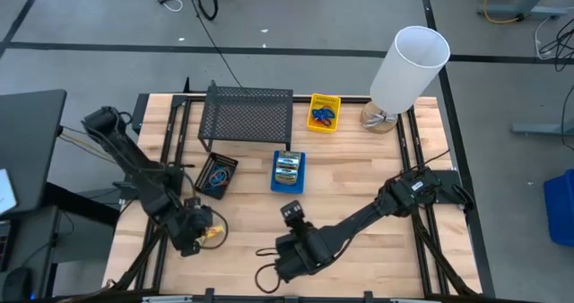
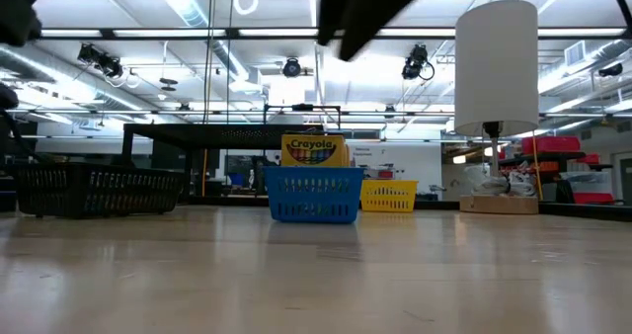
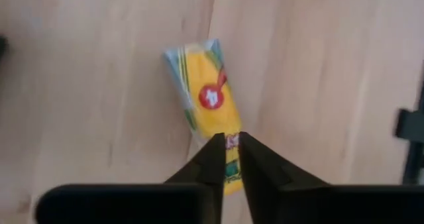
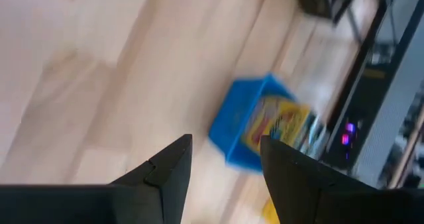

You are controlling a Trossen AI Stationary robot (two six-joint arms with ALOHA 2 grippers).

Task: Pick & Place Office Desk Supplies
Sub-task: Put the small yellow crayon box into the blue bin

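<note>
A yellow-and-green crayon box (image 3: pixel 209 98) lies flat on the wooden table near its front left (image 1: pixel 213 237). My left gripper (image 3: pixel 228 143) (image 1: pixel 193 233) points down over the box's near end, its fingers nearly together with only a narrow slit between them. My right gripper (image 4: pixel 225 151) (image 1: pixel 291 215) hovers open near the front middle and holds nothing. It faces the blue bin (image 4: pixel 248 128) (image 1: pixel 288 170), which holds crayon boxes (image 2: pixel 314 151). My left gripper's fingertips (image 3: pixel 215 148) stand from above over the crayon box's near end (image 3: pixel 228 177). Whether they touch the box I cannot tell.
A black bin (image 1: pixel 216 174) with coloured loops sits left of the blue bin. A yellow bin (image 1: pixel 324 112) with blue loops, a black wire-mesh rack (image 1: pixel 247 116) and a tall white cylinder (image 1: pixel 408 65) on a wooden base stand along the far edge. Bare wood lies at the front right.
</note>
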